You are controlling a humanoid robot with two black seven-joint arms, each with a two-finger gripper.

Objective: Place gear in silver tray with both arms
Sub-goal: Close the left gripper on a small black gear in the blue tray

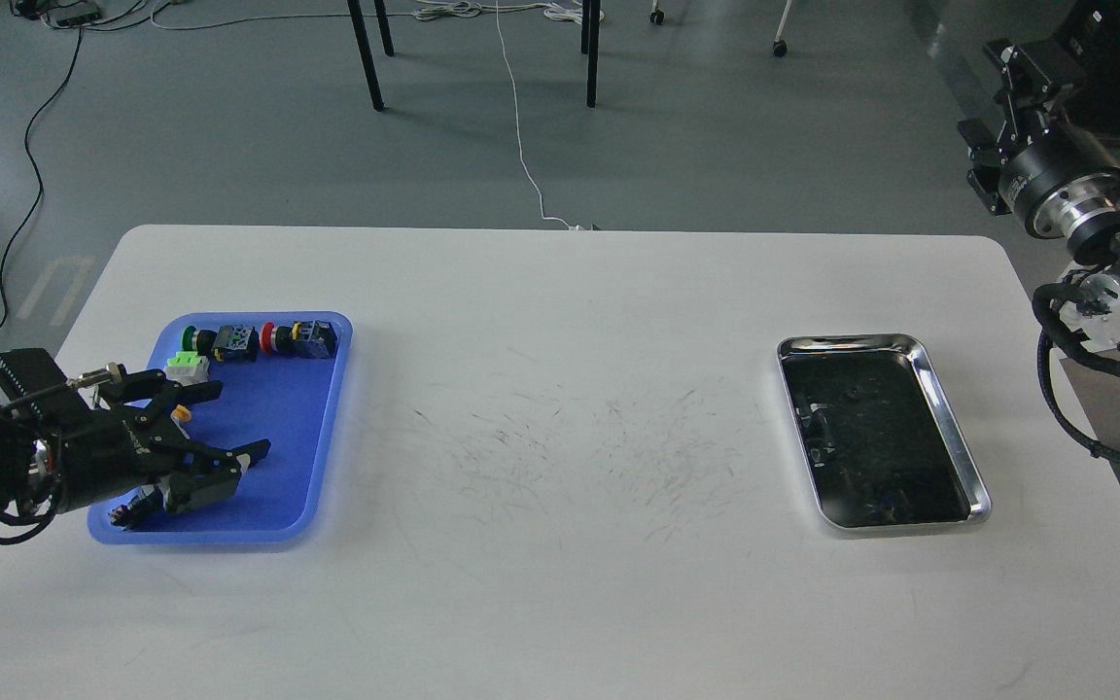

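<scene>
Hovering over the blue tray, lower left

My left hand (229,428) hangs spread wide over the blue tray (322,428) at the lower left of the frame, fingers parted, nothing between them. The gear is not visible there; my hand covers that part of the tray. A row of coloured switch parts (259,340) lines the tray's far edge. The silver tray (954,437) lies on the counter (560,389) at right centre. My right hand (1017,83) is raised at the upper right, off the counter; its grip is open and empty.
</scene>
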